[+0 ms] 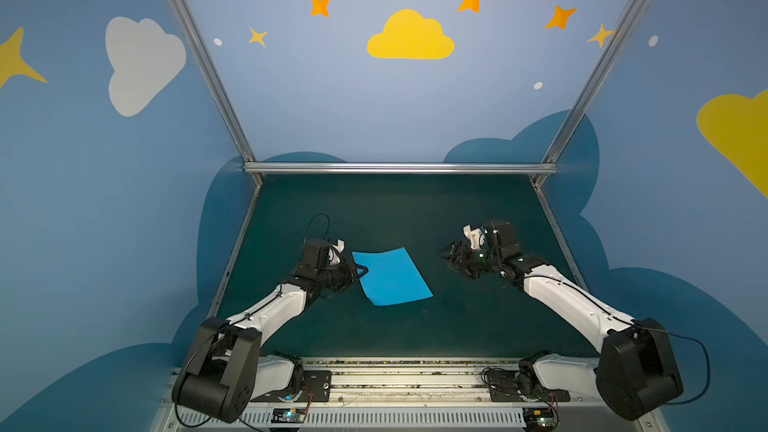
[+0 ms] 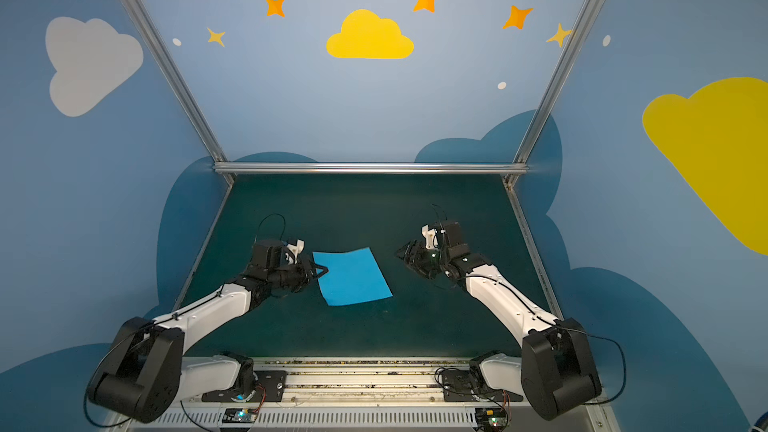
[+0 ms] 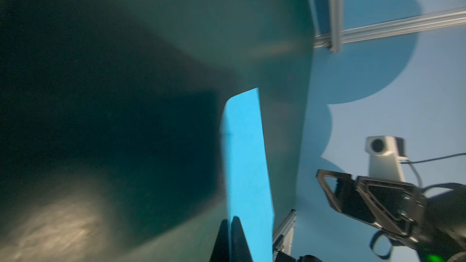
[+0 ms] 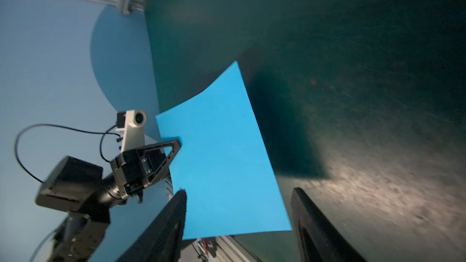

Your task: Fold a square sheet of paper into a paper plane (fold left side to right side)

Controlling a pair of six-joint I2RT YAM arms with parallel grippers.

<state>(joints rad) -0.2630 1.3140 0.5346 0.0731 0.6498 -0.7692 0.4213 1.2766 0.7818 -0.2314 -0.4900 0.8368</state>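
The left fingers [image 1: 360, 271] were clamped together on the left edge of the sheet of paper [image 1: 392, 278], roughly midway along that edge; in the left wrist view the two dark tips met with the blue sheet pinched between them. The right fingers [image 4: 174, 220] stood wide apart and held nothing; in both top views they pointed at the sheet from its right side, near it but not touching, with a strip of bare tabletop [image 1: 395, 209] in between. The sheet was bright sky-blue, plain and open; it sat near the middle of the tabletop between the two sets of fingers, turned a little out of square with the tabletop's edges. Seen from the right wrist, its far corner curled and a dark shadow lay on the tabletop to one side of it, so the sheet looked raised at the gripped edge; whether its opposite edge rested on the tabletop I could not tell. The tabletop was dark green; an aluminium frame [image 1: 399, 168] ran along its back edge and rose from both back corners; the walls [image 1: 332, 118] behind were blue, painted with a yellow cloud [image 1: 409, 37] and orange stars [image 1: 320, 6].
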